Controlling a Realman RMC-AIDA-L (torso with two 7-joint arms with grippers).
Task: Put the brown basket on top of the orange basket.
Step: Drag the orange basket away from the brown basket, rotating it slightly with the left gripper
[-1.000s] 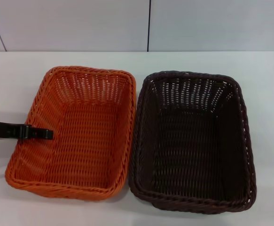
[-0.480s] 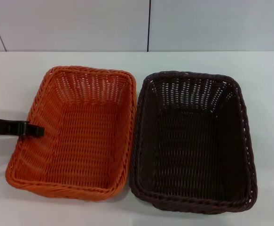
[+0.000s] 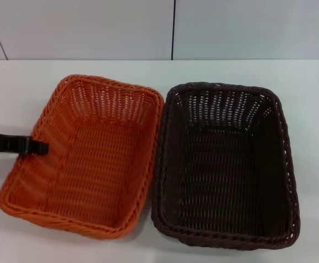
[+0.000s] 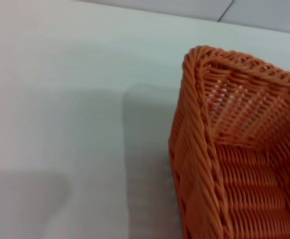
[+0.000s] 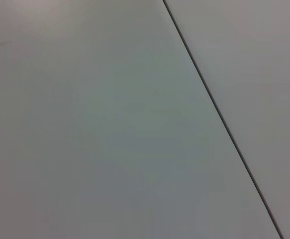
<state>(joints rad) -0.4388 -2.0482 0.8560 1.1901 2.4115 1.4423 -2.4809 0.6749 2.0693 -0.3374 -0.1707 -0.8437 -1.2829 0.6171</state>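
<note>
Counter [image 3: 17,87] carries both baskets touching side by side: brown basket [image 3: 225,164] toward the right edge, orange basket [image 3: 85,156] left, skewed. Left gripper [image 3: 39,147] grips its left rim, fingers seemingly clamped; square it gently first.

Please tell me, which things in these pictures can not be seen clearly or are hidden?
- Left gripper: in the head view only a dark tip shows at the left rim of the orange basket; the arm is cut off by the picture's edge, so open or shut is unclear.
- Right gripper: in no view; its wrist camera shows only a plain surface.
- Brown basket: absent from both wrist views.
</note>
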